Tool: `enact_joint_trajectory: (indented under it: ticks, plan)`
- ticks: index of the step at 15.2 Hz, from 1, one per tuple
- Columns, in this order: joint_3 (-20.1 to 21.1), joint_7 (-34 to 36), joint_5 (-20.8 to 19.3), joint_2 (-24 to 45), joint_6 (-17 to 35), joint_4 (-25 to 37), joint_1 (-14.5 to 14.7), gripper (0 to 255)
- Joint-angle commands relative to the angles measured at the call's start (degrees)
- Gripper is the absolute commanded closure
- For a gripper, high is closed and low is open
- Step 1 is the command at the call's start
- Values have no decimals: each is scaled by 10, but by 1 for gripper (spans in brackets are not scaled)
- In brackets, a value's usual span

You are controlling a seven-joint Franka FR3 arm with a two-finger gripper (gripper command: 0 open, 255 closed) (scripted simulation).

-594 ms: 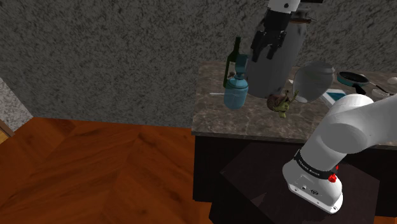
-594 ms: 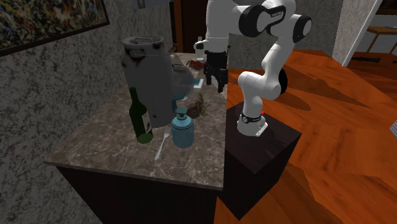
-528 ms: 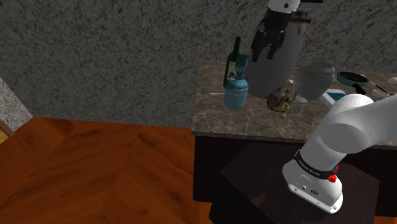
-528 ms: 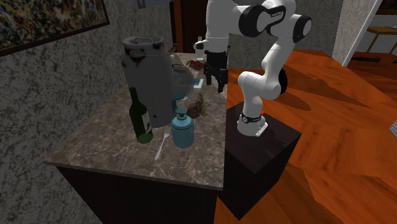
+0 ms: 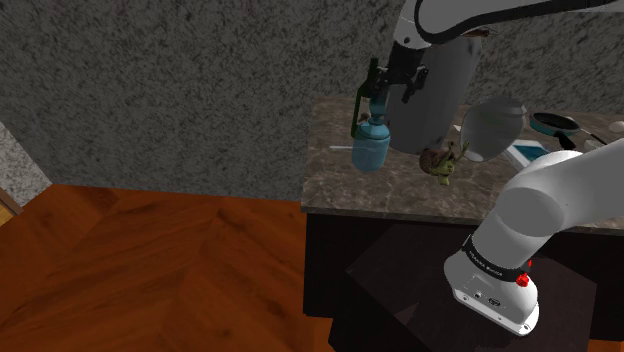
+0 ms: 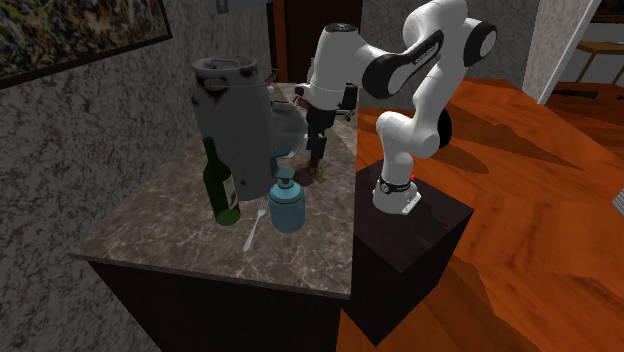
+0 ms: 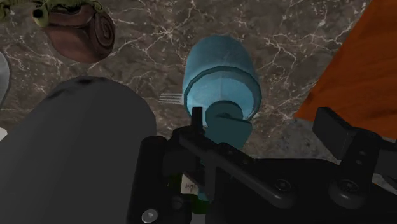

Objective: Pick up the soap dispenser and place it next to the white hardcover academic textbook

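Note:
The soap dispenser [image 5: 370,143] is a squat blue bottle with a pump top, standing near the counter's edge at the shoulder view's left. It shows as well in the second exterior view [image 6: 287,208] and the wrist view [image 7: 221,79]. My gripper [image 5: 396,93] hangs open above it and a little to one side, also seen from across [image 6: 317,160]. In the wrist view the gripper [image 7: 264,127] has its fingers well apart, the pump head lying below, close to one finger [image 7: 197,119], not touched. A flat white and teal book [image 5: 523,152] lies further along the counter.
A big grey milk can [image 5: 432,100] and a green bottle [image 5: 365,100] stand right beside the dispenser. A fork [image 6: 254,228] lies by it. A brown snail figure [image 5: 443,160], a grey pot [image 5: 493,125] and a pan [image 5: 553,122] share the marble counter [image 5: 400,185].
The arm has swung toward the shoulder view's left and dropped lower, bringing the gripper from over the milk can to above the dispenser. The dispenser has not moved.

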Motion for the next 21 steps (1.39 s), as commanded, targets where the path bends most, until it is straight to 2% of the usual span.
enact_joint_trajectory:
  ticks: [1,3,11,18,19,21]
  plan:
    - [26,77,-21,25,53,-8,-30,0]
    - [48,142,-44,51,92,-9,-60,0]
    - [48,149,-56,87,157,-39,-70,0]
    - [47,149,-56,87,157,-39,-70,0]
    - [47,149,-56,87,157,-39,-70,255]
    - [47,149,-56,87,157,-39,-70,255]
